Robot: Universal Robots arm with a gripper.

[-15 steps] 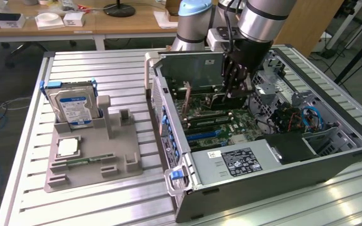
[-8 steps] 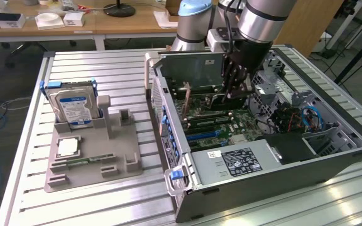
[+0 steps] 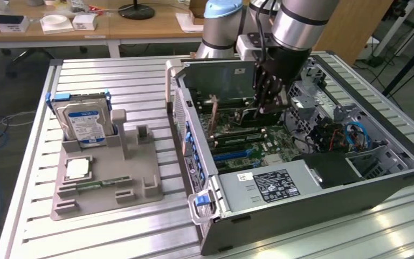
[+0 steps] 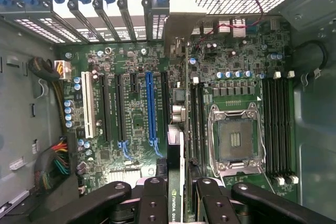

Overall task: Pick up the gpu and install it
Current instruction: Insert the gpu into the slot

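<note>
My gripper (image 3: 268, 105) reaches down into the open computer case (image 3: 192, 162), above the motherboard (image 3: 264, 145). In the wrist view its black fingers (image 4: 152, 205) are opening around the gpu (image 4: 181, 150), a thin dark card seen edge-on with a green label between the fingers. The card's silver end bracket (image 4: 178, 24) points toward the row of rear slot covers (image 4: 105, 3). The card is over the board between the long blue slot (image 4: 149, 108) and the processor socket (image 4: 236, 137). I cannot tell whether it touches a slot.
A grey holder tray (image 3: 106, 183) on the slatted table carries a silver hard drive (image 3: 84, 121) and a square processor chip (image 3: 77, 168). Inside the case are a power supply (image 3: 271, 186), a drive cage (image 3: 315, 97), cable bundles (image 4: 52, 161) and memory slots (image 4: 278, 124).
</note>
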